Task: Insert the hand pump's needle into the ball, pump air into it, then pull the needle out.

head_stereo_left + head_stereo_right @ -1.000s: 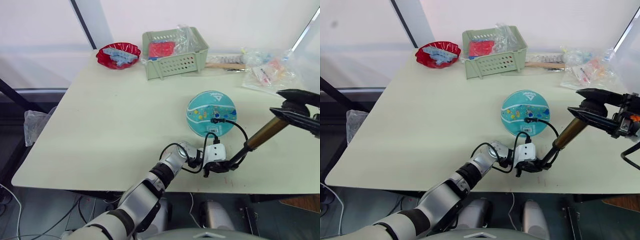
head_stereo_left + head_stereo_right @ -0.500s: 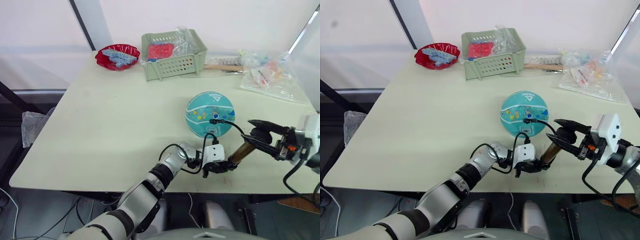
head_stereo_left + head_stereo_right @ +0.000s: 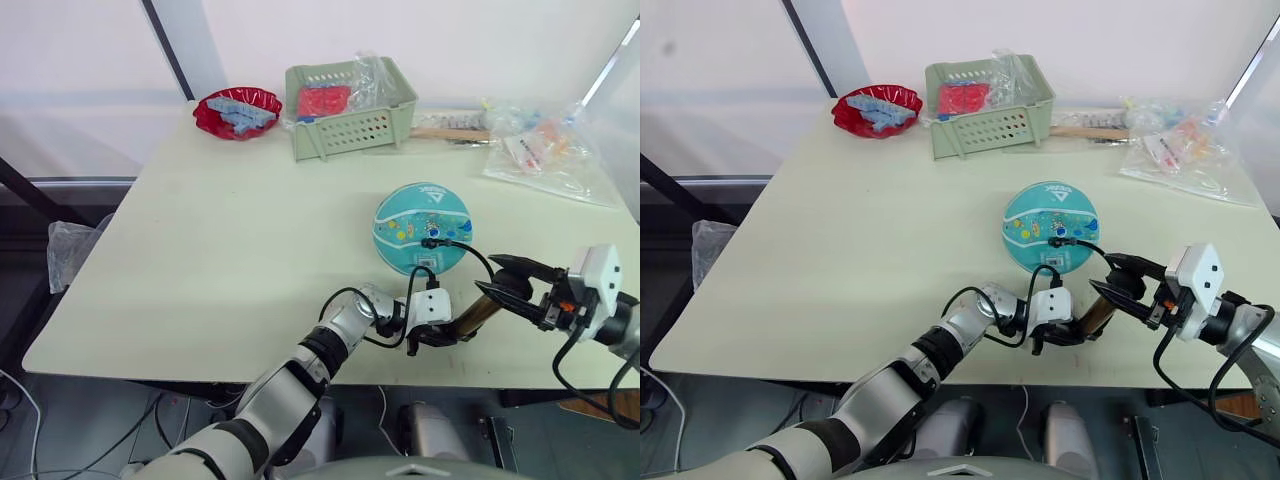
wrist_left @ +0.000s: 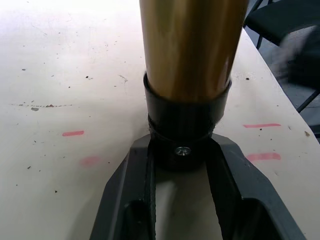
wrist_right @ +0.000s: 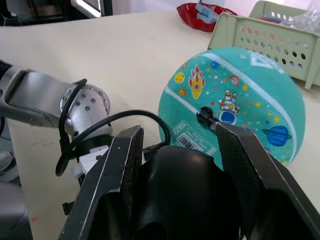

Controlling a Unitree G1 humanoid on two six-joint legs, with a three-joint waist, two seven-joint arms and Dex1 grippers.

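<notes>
Table (image 3: 200,250) with a teal ball (image 3: 422,227) near its front right, and a hand pump (image 3: 470,318) lying tilted just in front of the ball. The pump's thin black hose (image 3: 480,258) loops up to the ball, and the needle (image 5: 204,116) sits plugged into the ball's valve, so insertion looks done. The left gripper (image 4: 182,165) is clamped on the pump's black base cap, holding it down on the table. The right gripper (image 5: 175,150) grips the black handle at the pump's top, pressed close to the gold cylinder. Pumping appears under way; pulling the needle out remains.
</notes>
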